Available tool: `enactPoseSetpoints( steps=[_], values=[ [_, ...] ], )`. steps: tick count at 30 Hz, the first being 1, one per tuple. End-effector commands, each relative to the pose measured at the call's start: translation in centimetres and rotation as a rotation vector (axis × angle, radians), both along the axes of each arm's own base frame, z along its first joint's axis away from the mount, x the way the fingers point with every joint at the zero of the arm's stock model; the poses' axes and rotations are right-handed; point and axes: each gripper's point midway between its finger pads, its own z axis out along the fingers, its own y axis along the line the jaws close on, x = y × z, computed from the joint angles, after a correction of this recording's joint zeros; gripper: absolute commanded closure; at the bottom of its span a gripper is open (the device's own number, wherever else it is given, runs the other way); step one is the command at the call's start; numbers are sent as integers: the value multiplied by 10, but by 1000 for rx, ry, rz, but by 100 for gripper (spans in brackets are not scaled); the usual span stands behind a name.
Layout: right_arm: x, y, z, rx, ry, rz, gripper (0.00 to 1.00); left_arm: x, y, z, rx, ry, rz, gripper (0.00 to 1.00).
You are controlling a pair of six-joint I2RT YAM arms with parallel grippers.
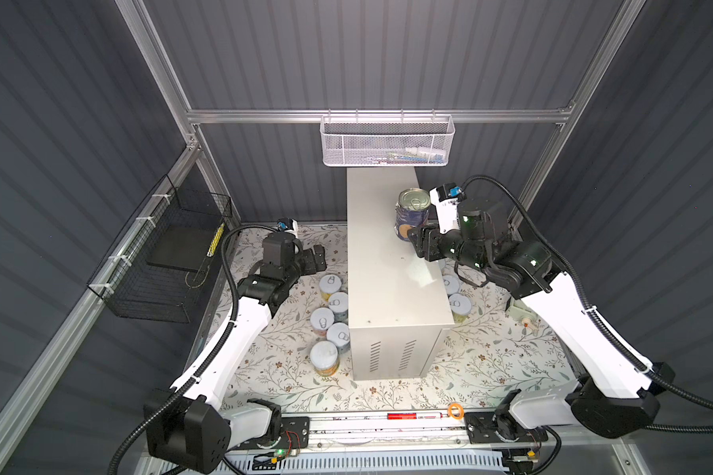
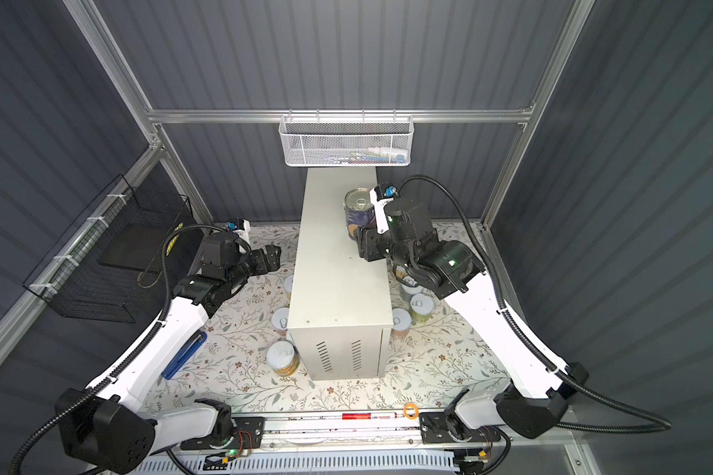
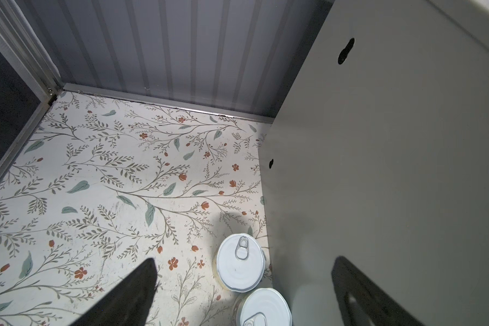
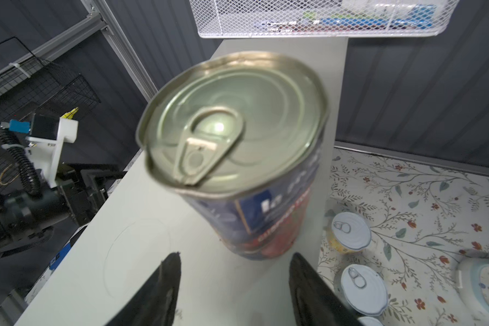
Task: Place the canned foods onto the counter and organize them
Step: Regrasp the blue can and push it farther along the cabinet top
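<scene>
Placing: tall navy tin can sits on white metal box counter just ahead of my right gripper, jaws parted; next, withdraw straight.

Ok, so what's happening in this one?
The right gripper is at the base of the tall navy can at the right edge of the counter; whether it actually grips the can is unclear. The left gripper hangs open beside the counter. The small cans sit on the floral surface on both sides.

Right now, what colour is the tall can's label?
Navy can, red near its base; best in right wrist view.
</scene>
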Motion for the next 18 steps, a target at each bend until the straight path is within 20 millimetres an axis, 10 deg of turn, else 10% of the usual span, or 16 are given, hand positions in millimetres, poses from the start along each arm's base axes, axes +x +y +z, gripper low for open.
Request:
enactPoseSetpoints(
  steps=[1,18],
  values=[
    [13,-2,9,45,-29,-16,46,4,3,3,20,-7,2,3],
    [75,-2,4,122,-72,-67,45,12,0,-10,12,13,2,3]
  ],
)
